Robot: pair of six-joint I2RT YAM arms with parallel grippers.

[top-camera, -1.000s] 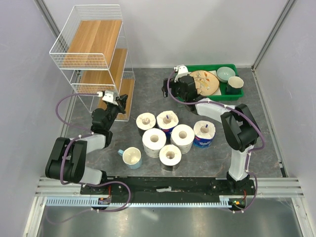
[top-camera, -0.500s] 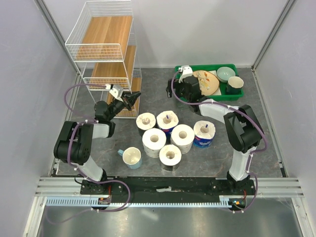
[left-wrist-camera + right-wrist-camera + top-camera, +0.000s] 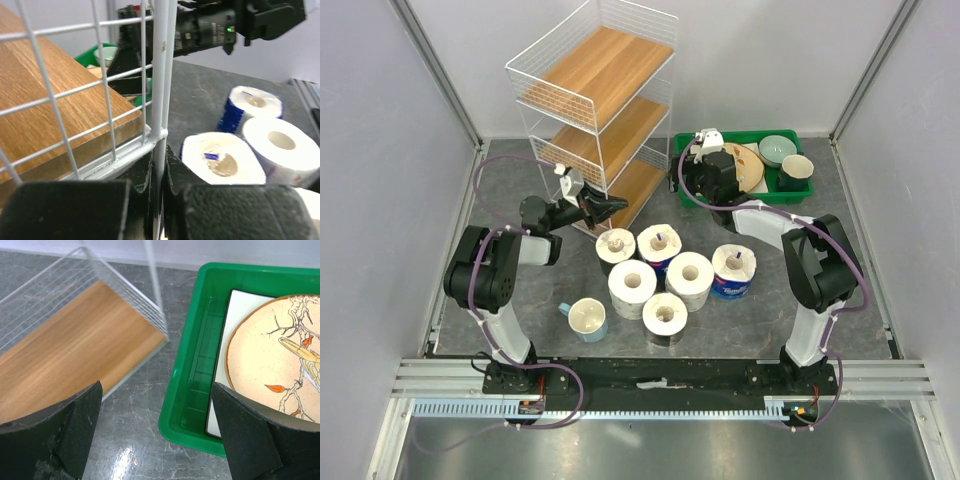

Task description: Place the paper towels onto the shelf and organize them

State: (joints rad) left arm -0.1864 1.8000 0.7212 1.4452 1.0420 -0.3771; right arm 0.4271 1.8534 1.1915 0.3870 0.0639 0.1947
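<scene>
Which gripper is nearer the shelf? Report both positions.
Left. The left gripper is shut on a corner wire of the shelf; the right gripper hangs open above the gap between shelf and green tray.

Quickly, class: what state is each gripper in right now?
Left gripper: closed on an upright post of the tall white wire shelf with wooden boards.
Right gripper: open, holding nothing.

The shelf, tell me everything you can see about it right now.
The shelf is a tall three-tier rack of white wire mesh with light-brown wooden boards, nothing visible on them. It stands at the back of the table, turned diagonally, beside the green tray. The left gripper is shut on a corner post at the bottom tier.
</scene>
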